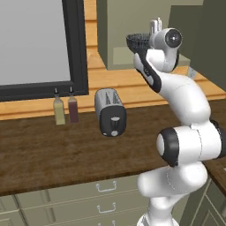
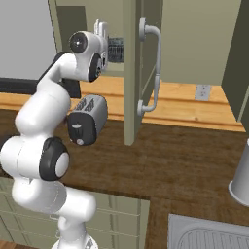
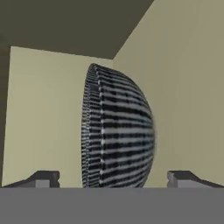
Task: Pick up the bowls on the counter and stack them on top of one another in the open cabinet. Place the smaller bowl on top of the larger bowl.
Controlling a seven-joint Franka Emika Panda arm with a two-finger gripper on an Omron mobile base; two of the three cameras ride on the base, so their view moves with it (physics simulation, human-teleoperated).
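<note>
A dark grey bowl [image 1: 137, 42] with a finely striped outside sits at the mouth of the open cabinet [image 1: 118, 26], on its shelf [image 1: 123, 57]. Which of the two bowls it is I cannot tell. My gripper [image 1: 148, 40] is right in front of it, raised to shelf height. In the hand view the bowl [image 3: 116, 131] appears on its side, because that view is rolled. My gripper [image 3: 113, 179] is open there, its fingertips [image 3: 43, 178] wide apart on either side and clear of the bowl. From the right, the bowl [image 2: 115, 49] shows beside the cabinet door [image 2: 130, 73].
A toaster [image 1: 110, 112] stands on the brown counter [image 1: 66, 150], with two bottles [image 1: 65, 109] to its left under a dark-framed window [image 1: 35, 44]. The open door with its long handle [image 2: 155, 68] hangs right of my arm. A pale canister [image 2: 240, 180] and a sink [image 2: 209, 236] lie further right.
</note>
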